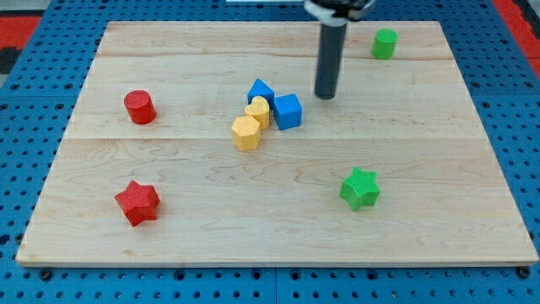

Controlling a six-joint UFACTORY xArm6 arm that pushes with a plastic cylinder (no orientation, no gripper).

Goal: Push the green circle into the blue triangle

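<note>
Pale wooden board [278, 228] made of jointed planks, carrying eight small plastic blocks. Landmark: blue cube [288, 111], near the board's middle.
- Blue triangle block [260, 89]: just up-left of the cube.
- Yellow block, rounded [258, 111]: beside the cube, on the view's left.
- Yellow hexagon block [245, 133]: down-left.
- Green cylinder [385, 43]: far up-right.
- Green star [360, 187]: down-right.
- Red cylinder [139, 106]: far left.
- Red star [137, 202]: far down-left.

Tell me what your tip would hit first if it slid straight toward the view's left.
Probably the blue cube, just left of my tip and slightly nearer the view's bottom; otherwise it passes to the blue triangle. Depth is uncertain.
</note>
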